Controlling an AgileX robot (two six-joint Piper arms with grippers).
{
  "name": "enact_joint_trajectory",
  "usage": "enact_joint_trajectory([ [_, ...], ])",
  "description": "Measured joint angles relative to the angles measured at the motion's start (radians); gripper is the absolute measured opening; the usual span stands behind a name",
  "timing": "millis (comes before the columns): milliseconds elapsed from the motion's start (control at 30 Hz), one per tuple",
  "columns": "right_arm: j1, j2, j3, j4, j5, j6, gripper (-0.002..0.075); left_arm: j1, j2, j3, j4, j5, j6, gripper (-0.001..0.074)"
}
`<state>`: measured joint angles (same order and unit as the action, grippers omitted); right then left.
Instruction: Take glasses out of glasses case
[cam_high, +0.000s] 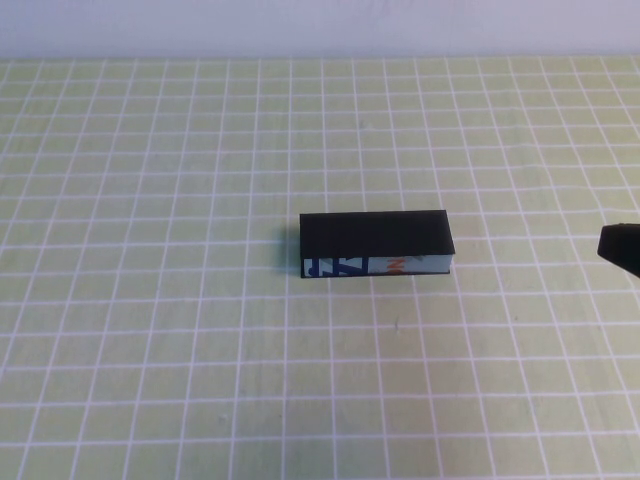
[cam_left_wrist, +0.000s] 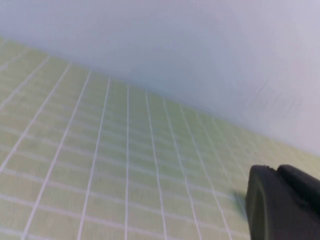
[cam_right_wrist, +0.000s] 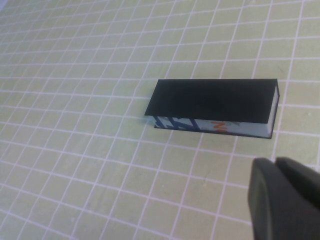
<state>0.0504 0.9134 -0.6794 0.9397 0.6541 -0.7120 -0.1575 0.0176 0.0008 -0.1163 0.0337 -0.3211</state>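
Note:
The glasses case (cam_high: 376, 244) is a black box with its flat lid closed, its white front side with blue and orange print facing me, in the middle of the table. It also shows in the right wrist view (cam_right_wrist: 214, 107). The glasses are hidden. My right gripper (cam_high: 620, 249) shows only as a black tip at the right edge, well to the right of the case; in its wrist view (cam_right_wrist: 276, 165) the two fingers lie pressed together, empty. My left gripper (cam_left_wrist: 272, 172) is out of the high view; its fingers lie together well away from the back wall.
The table (cam_high: 160, 300) is covered by a yellow-green cloth with a white grid. A pale wall (cam_high: 320, 25) runs along the far edge. Bare cloth lies all round the case.

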Motion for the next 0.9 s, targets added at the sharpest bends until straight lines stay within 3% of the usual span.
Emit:
enact_joint_trajectory([
  [133, 0.000, 0.001, 0.000, 0.000, 0.018, 0.000, -0.0018, 0.000, 0.174, -0.160, -0.023, 0.219, 0.000, -0.0004],
  [233, 0.000, 0.001, 0.000, -0.008, 0.036, 0.000, -0.0018, 0.000, 0.372, -0.335, -0.068, 0.371, 0.110, -0.0004],
  [467, 0.000, 0.001, 0.000, -0.033, 0.095, 0.000, -0.0018, 0.000, 0.799, -0.650, -0.567, 0.613, 0.748, -0.0004],
  [600, 0.000, 0.001, 0.000, -0.045, 0.108, 0.000, -0.0018, 0.000, 1.041, -0.805, -0.771, 0.690, 0.988, -0.0004],
  [900, 0.012, 0.091, -0.118, -0.085, 0.229, 0.000, -0.0018, 0.000, 1.561, -1.231, -0.928, 0.923, 1.168, -0.0004],
])
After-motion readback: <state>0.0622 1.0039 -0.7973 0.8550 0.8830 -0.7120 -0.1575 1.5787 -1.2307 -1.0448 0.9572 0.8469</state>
